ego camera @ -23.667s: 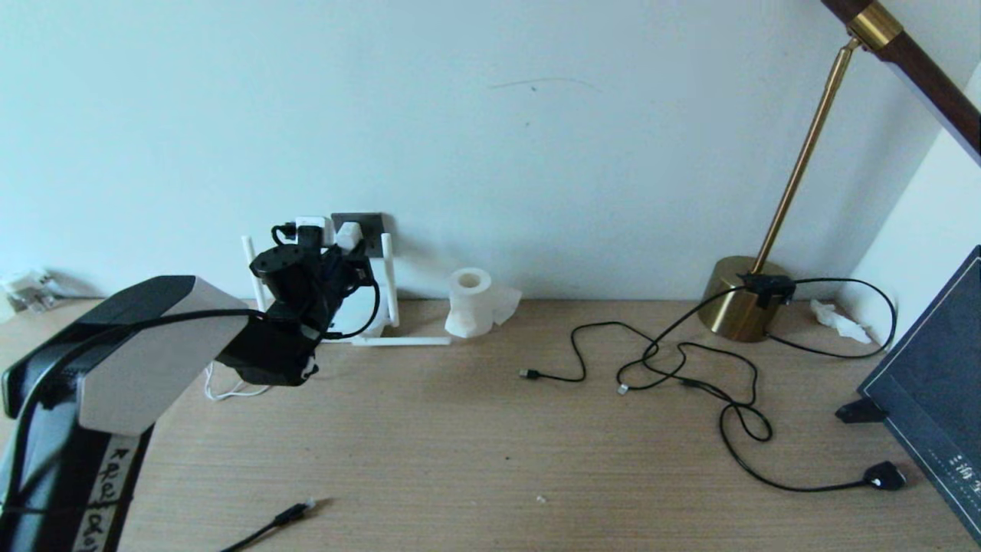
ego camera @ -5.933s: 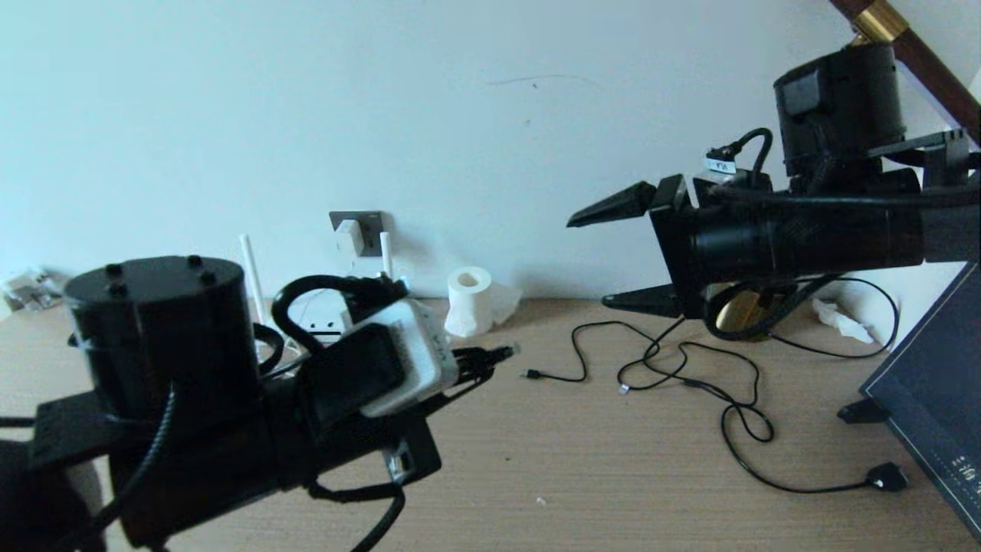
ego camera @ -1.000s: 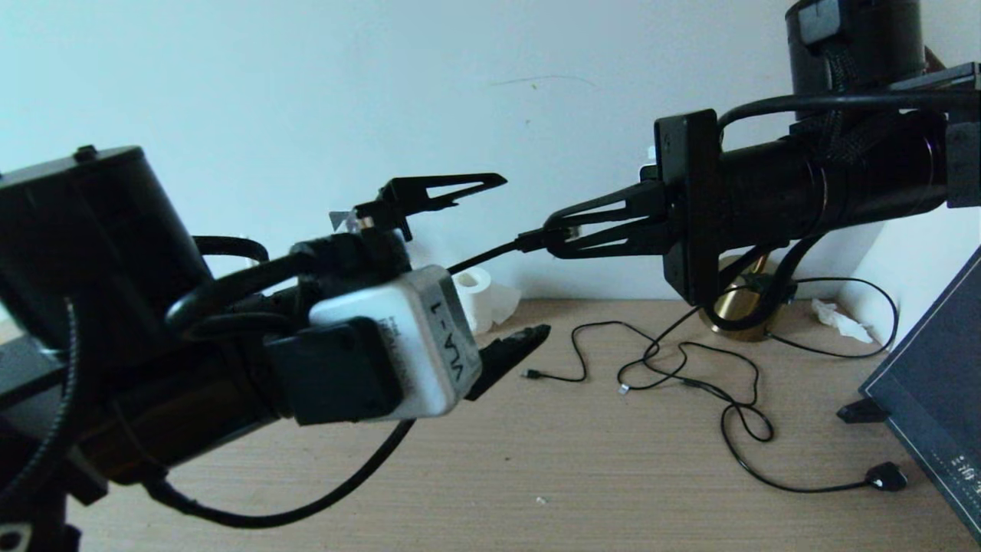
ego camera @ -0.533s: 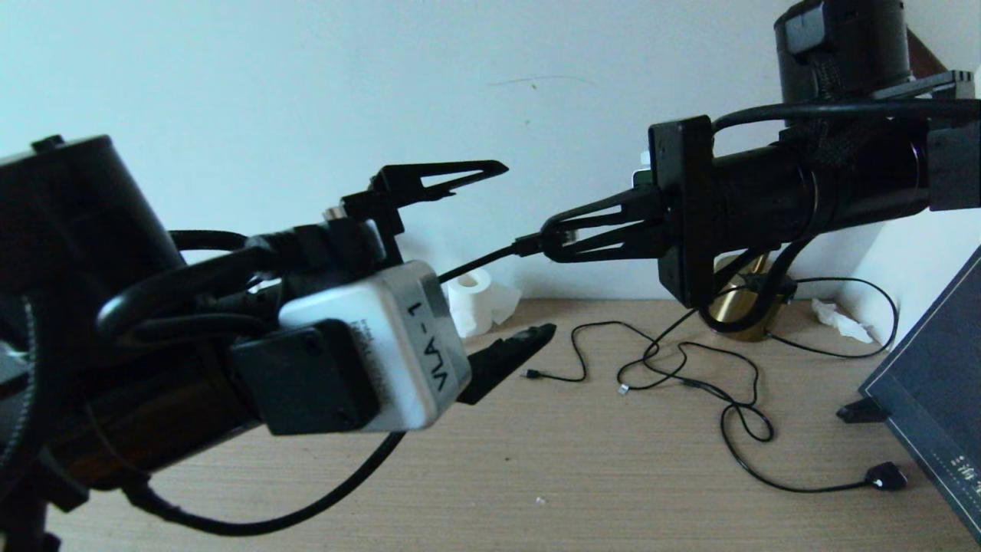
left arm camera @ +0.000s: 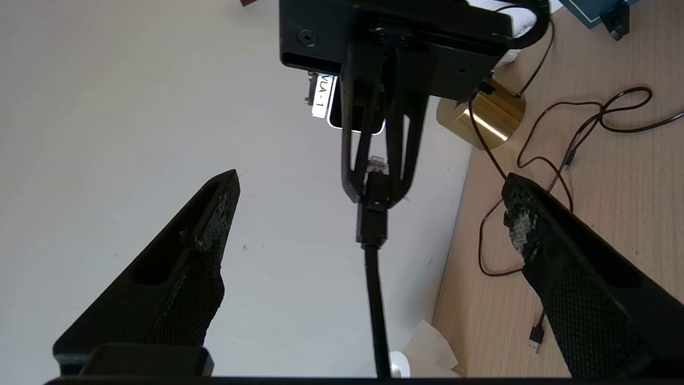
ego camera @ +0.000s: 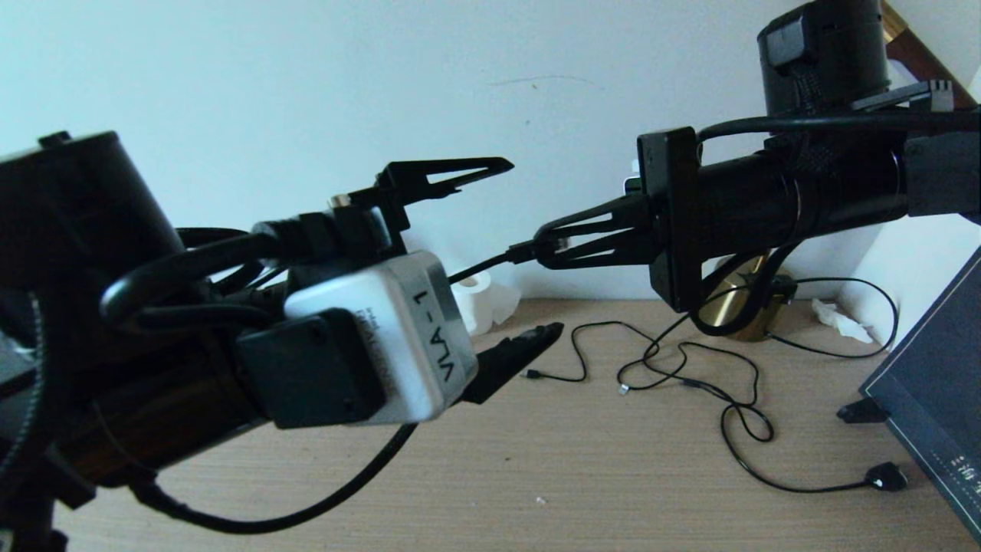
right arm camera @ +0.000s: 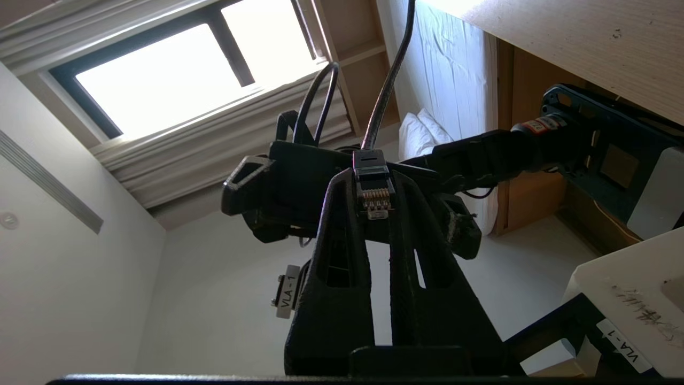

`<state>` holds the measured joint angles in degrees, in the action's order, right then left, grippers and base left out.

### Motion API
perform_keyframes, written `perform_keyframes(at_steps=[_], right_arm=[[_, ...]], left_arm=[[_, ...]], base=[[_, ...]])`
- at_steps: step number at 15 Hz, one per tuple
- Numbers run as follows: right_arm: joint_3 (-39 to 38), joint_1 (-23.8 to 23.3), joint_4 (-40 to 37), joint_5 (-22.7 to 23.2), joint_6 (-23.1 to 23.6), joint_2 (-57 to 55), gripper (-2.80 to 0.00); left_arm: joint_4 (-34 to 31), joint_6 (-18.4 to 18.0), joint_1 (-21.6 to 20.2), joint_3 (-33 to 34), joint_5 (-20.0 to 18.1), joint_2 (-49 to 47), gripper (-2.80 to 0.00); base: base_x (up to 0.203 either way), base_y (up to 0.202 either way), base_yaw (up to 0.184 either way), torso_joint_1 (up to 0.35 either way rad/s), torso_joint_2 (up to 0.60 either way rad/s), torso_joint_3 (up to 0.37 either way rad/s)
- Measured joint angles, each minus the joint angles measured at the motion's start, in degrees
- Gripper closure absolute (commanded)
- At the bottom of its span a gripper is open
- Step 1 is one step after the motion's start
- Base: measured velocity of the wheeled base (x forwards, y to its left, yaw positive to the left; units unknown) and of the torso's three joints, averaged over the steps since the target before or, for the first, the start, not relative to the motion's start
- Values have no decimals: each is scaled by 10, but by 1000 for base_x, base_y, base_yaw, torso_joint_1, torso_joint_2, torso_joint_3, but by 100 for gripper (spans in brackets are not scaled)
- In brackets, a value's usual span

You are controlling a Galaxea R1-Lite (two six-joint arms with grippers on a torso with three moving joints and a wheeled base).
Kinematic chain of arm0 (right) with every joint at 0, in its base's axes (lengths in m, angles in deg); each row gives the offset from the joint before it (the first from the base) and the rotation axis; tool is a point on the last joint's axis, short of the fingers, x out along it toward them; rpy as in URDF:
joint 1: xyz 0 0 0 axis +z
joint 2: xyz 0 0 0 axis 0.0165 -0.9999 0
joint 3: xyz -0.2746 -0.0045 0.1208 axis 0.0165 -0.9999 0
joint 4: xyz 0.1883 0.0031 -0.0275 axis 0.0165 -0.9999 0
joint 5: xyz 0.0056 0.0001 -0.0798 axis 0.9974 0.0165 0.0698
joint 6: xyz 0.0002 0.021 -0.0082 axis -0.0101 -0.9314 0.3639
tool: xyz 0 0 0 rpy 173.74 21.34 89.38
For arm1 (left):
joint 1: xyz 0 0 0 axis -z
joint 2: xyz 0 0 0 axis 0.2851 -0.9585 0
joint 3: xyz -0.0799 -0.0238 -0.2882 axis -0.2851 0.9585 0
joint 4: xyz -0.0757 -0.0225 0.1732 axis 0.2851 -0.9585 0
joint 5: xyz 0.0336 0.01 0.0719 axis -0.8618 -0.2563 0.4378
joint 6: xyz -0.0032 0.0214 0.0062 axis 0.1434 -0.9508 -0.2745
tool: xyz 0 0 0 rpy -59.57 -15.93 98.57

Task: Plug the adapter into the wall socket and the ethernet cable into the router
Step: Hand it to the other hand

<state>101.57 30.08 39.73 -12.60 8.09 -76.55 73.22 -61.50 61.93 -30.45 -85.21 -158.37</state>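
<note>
The ethernet cable's clear plug (right arm camera: 372, 199) and black boot (left arm camera: 372, 224) are pinched in my right gripper (ego camera: 542, 247), which is shut on it high above the desk. The black cable (ego camera: 475, 268) runs from there back behind my left arm. My left gripper (ego camera: 534, 245) faces the right one with its fingers (left arm camera: 214, 219) spread wide open and nothing between them; the plug hangs a short way beyond its fingertips. In the right wrist view, that open left gripper (right arm camera: 352, 203) shows behind the plug. The adapter, wall socket and router are hidden behind my left arm.
A white tissue roll (ego camera: 479, 287) stands by the wall. Thin black cables (ego camera: 690, 368) loop across the wooden desk (ego camera: 582, 460) to a chunky black plug (ego camera: 885, 477). A brass lamp base (ego camera: 739, 310) stands behind them, and a dark panel (ego camera: 935, 399) stands at the right edge.
My right gripper has drifted slightly left and down with the ethernet plug still held. The left gripper stays open and has shifted only a little.
</note>
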Motion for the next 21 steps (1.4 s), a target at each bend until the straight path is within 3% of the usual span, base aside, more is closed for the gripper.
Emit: perform_keyframes(at_steps=[17, 18, 21], right_arm=[[-6, 0, 0, 0, 0, 11, 0], [-6, 0, 0, 0, 0, 11, 0], [-6, 0, 0, 0, 0, 11, 0]], left_arm=[[0, 13, -4, 6, 3, -8, -280], [0, 13, -4, 6, 3, -8, 0], [0, 15, -4, 7, 5, -8, 0]], base=[[0, 0, 0, 0, 0, 0], [0, 0, 0, 0, 0, 0], [0, 0, 0, 0, 0, 0]])
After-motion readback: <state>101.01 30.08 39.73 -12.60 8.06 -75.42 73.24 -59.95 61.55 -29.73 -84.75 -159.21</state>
